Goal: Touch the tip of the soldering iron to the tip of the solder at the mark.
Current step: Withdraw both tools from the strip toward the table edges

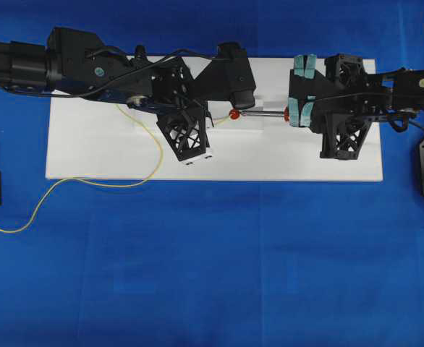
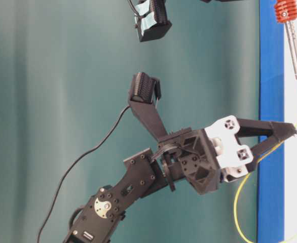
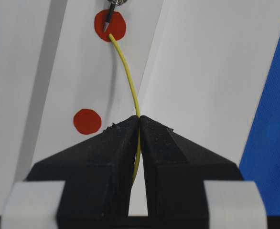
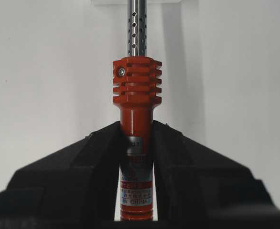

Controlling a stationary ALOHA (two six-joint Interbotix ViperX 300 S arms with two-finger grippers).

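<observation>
My left gripper (image 3: pixel 139 118) is shut on the solder (image 3: pixel 128 71), a thin yellow wire that rises from the fingertips to the upper red mark (image 3: pixel 116 29). There its end is just short of the dark tip of the soldering iron (image 3: pixel 108 20); a small gap shows between the two over the mark. My right gripper (image 4: pixel 136 125) is shut on the iron's orange-red handle (image 4: pixel 136 90), with the silver shaft pointing away from it. From overhead, the iron (image 1: pixel 264 113) lies level between both grippers, its tip at the mark (image 1: pixel 234 114).
A white board (image 1: pixel 111 148) lies on blue cloth (image 1: pixel 219 267). The solder's slack (image 1: pixel 151 148) loops off the board's front left onto the cloth. A second red dot (image 3: pixel 87 121) sits beside the left fingers. Black arm mounts stand at both side edges.
</observation>
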